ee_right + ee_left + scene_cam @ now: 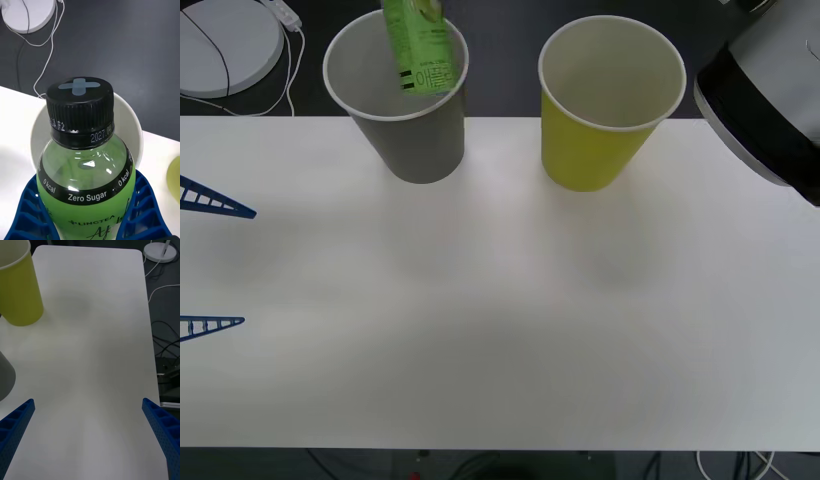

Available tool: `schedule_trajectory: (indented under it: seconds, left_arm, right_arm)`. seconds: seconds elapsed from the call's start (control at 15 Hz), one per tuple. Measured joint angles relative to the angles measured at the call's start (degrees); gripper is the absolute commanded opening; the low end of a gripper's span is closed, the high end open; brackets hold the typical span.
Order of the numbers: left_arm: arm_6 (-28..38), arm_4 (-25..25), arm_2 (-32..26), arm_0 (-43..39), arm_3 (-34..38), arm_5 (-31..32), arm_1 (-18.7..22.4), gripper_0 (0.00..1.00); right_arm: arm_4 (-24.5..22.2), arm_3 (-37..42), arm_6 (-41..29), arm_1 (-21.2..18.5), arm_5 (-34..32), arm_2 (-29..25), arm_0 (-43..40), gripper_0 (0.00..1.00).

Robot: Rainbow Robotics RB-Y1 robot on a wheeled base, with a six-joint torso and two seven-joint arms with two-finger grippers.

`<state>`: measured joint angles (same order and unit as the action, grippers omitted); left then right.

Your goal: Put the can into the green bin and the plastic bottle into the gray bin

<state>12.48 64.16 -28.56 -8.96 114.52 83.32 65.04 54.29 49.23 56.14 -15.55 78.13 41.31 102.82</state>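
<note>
The right gripper (90, 221) clamps the plastic bottle (84, 168) (full, so heavyish) below its shoulder — slick, stiff — above the gray bin (408, 140); left gripper (90, 427) gapes wide.

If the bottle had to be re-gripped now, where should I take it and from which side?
Take the bottle on its round body under the cap, from the side, as the right gripper holds it now over the gray bin. The fingers cup the curve there; the narrower cap offers less to hold.
</note>
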Motion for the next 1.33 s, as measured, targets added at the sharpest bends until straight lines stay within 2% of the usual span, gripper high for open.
schedule_trajectory:
  seconds: [0.67, 1.13, 1.2, 1.27, 1.33]
  left_arm:
    - [0.0, 0.0, 0.0, 0.0, 0.0, 0.0, 0.0, 1.00]
    - [0.0, 0.0, 0.0, 0.0, 0.0, 0.0, 0.0, 1.00]
    - [0.0, 0.0, 0.0, 0.0, 0.0, 0.0, 0.0, 1.00]
    - [0.0, 0.0, 0.0, 0.0, 0.0, 0.0, 0.0, 1.00]
    - [0.0, 0.0, 0.0, 0.0, 0.0, 0.0, 0.0, 1.00]
  right_arm:
    - [-2.9, -8.6, -0.1, 5.8, -5.9, 0.0, 2.6, 0.00]
    - [-3.2, -9.1, -0.3, 6.4, -6.4, 0.0, 3.0, 0.00]
    - [-3.2, -9.1, -0.3, 6.4, -6.4, 0.0, 3.1, 0.15]
    - [-3.2, -9.1, -0.4, 6.4, -6.4, 0.0, 3.1, 0.77]
    - [-3.1, -9.1, -0.5, 6.4, -6.4, 0.0, 3.1, 0.98]
